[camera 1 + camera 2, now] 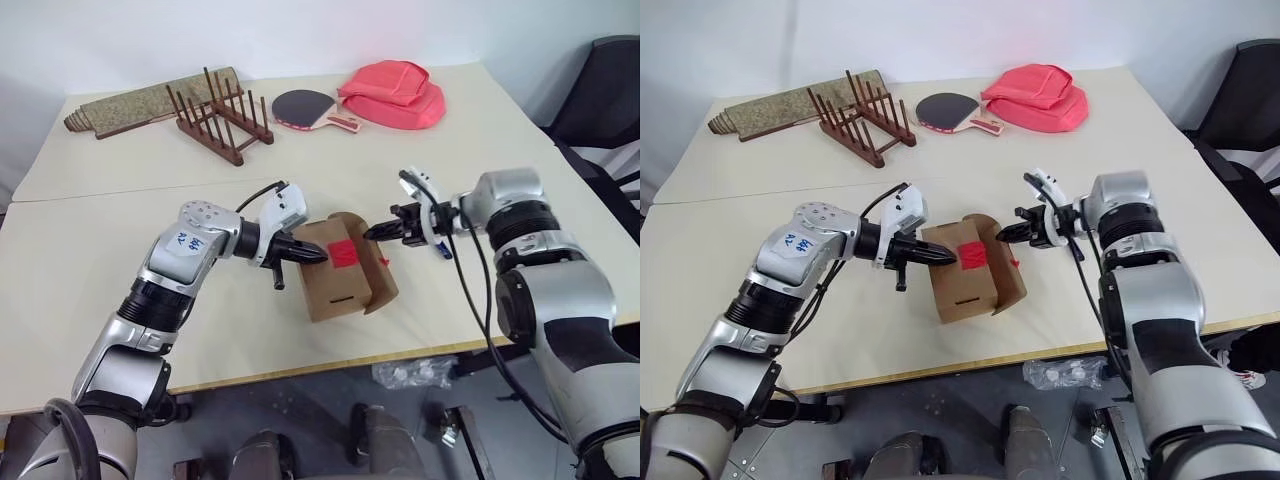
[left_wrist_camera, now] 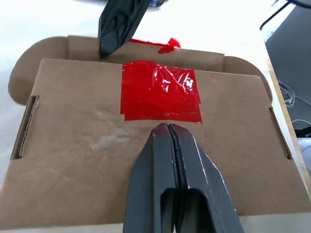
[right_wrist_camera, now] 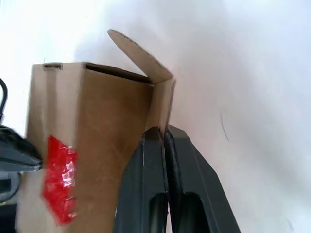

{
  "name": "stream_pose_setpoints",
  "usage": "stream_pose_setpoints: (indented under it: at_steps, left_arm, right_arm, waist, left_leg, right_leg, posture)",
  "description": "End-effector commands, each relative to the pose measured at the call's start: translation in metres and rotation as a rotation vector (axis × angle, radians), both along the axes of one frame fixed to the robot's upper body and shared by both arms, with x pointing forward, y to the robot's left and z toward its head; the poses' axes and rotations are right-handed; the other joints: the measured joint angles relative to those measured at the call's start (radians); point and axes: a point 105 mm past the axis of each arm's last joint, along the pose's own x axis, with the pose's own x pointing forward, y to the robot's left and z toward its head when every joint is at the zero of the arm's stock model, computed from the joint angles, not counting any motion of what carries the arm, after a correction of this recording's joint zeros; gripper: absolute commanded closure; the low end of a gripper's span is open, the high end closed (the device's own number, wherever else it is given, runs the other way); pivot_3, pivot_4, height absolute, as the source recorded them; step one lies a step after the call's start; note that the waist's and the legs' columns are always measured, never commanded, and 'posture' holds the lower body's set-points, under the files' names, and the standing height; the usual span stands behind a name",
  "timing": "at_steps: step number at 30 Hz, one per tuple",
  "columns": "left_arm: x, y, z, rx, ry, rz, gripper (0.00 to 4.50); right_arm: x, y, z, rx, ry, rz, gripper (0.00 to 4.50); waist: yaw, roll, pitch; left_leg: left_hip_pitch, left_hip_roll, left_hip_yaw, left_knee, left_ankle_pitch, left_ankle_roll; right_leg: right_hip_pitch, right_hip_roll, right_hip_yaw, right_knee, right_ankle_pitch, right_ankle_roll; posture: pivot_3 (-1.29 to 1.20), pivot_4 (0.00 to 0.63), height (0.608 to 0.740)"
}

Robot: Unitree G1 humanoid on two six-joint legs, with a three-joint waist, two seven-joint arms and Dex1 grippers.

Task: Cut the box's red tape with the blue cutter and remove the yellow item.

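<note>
cream worktop (image 1: pixel 120 260) against a pale wall, dark chair (image 1: pixel 610 90) at its right.
the box (image 1: pixel 335 290) lies mid-worktop; left pincer (image 1: pixel 318 255) clenched, tips beside the red tape (image 1: pixel 343 252); right pincer (image 1: pixel 372 232) clenched on the box's flap edge.

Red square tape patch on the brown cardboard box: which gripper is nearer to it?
Left. The left gripper, shut, has its tips at the red tape patch edge; the right gripper, shut, is at the brown cardboard box flap beyond it.
</note>
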Motion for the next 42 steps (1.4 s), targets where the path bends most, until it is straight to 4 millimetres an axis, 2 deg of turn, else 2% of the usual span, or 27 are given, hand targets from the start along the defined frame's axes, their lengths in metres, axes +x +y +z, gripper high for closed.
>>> stream_pose_setpoints:
  at_steps: [1, 7, 11, 14, 17, 21, 26, 29, 32, 42]
  left_arm:
    - [0.007, 0.009, -0.014, 0.050, 0.004, 0.065, 4.50]
    - [0.015, 0.007, -0.018, 0.061, -0.054, 0.089, 4.50]
    - [0.016, 0.001, -0.019, 0.037, -0.042, 0.086, 4.50]
    - [0.016, -0.001, -0.020, 0.033, -0.041, 0.083, 4.50]
    - [0.017, -0.002, -0.019, 0.032, -0.043, 0.085, 4.50]
    - [0.016, -0.002, -0.019, 0.033, -0.040, 0.078, 4.50]
    - [0.012, -0.001, -0.019, 0.046, -0.038, 0.064, 4.50]
    - [0.009, 0.003, -0.018, 0.059, -0.039, 0.062, 4.50]
    - [0.007, 0.006, -0.017, 0.068, -0.039, 0.064, 4.50]
    - [-0.001, 0.012, -0.017, 0.079, -0.030, 0.076, 4.50]
  right_arm:
    - [-0.012, 0.009, 0.057, 0.015, -0.079, 0.024, 4.43]
    - [-0.034, 0.024, 0.095, -0.025, -0.194, 0.102, 4.43]
    - [-0.043, 0.020, 0.077, -0.101, -0.233, 0.140, 4.43]
    - [-0.026, 0.003, 0.062, -0.173, -0.399, 0.069, 4.43]
    - [-0.010, -0.015, 0.036, -0.201, -0.365, -0.017, 4.43]
    - [-0.002, -0.028, 0.008, -0.202, -0.248, -0.037, 3.54]
    - [0.017, -0.035, -0.008, -0.145, -0.201, -0.101, 1.90]
    - [0.014, -0.028, -0.016, -0.056, -0.115, -0.093, 0.90]
    - [0.012, -0.018, -0.017, -0.001, -0.085, -0.052, 0.90]
    - [-0.004, 0.008, -0.026, 0.015, -0.024, 0.147, 0.90]
  waist:
    - [0.001, 0.000, 0.000]
    - [0.011, 0.000, 0.000]
    - [0.026, -0.002, -0.001]
    - [0.031, -0.004, -0.002]
    - [0.032, -0.004, -0.002]
    - [0.026, -0.004, -0.002]
    - [0.020, -0.003, -0.002]
    - [0.018, -0.003, -0.002]
    - [0.016, -0.003, -0.002]
    - [0.009, -0.003, -0.002]
  left_leg:
    - [0.000, 0.000, -0.001, 0.000, 0.000, 0.000]
    - [0.002, 0.000, -0.003, 0.000, 0.000, 0.000]
    - [0.002, 0.000, -0.002, 0.001, 0.000, 0.000]
    - [0.001, 0.000, -0.001, 0.001, 0.000, 0.000]
    - [0.001, 0.000, 0.002, 0.002, 0.000, 0.000]
    - [0.001, 0.000, 0.003, 0.001, 0.000, 0.001]
    - [0.001, 0.000, 0.003, 0.001, 0.001, 0.001]
    - [0.001, 0.000, 0.003, 0.001, 0.001, 0.001]
    - [0.001, 0.000, 0.003, 0.000, 0.001, 0.001]
    - [0.001, 0.000, 0.002, -0.001, 0.001, 0.000]
  right_leg:
    - [0.000, 0.000, 0.000, 0.000, 0.000, 0.000]
    - [0.000, 0.000, 0.002, 0.001, 0.000, -0.001]
    - [0.000, 0.000, 0.002, 0.000, 0.000, -0.001]
    - [0.001, 0.000, 0.002, 0.000, 0.001, -0.001]
    - [0.000, 0.000, 0.002, 0.000, 0.001, -0.001]
    - [0.000, 0.000, 0.002, 0.000, 0.001, -0.001]
    - [0.000, 0.000, 0.002, 0.000, 0.001, -0.001]
    - [0.000, 0.000, 0.002, 0.000, 0.001, -0.001]
    - [0.000, 0.000, 0.002, 0.000, 0.001, -0.001]
    - [0.000, 0.001, 0.002, 0.000, 0.001, -0.001]
  posture:
    - [0.00, 0.150, 0.740]
    - [0.00, 0.150, 0.740]
    - [0.00, 0.150, 0.740]
    - [0.00, 0.150, 0.740]
    - [0.00, 0.150, 0.740]
    - [0.00, 0.150, 0.740]
    - [0.00, 0.150, 0.740]
    - [0.00, 0.150, 0.740]
    - [0.00, 0.150, 0.740]
    - [0.00, 0.150, 0.740]
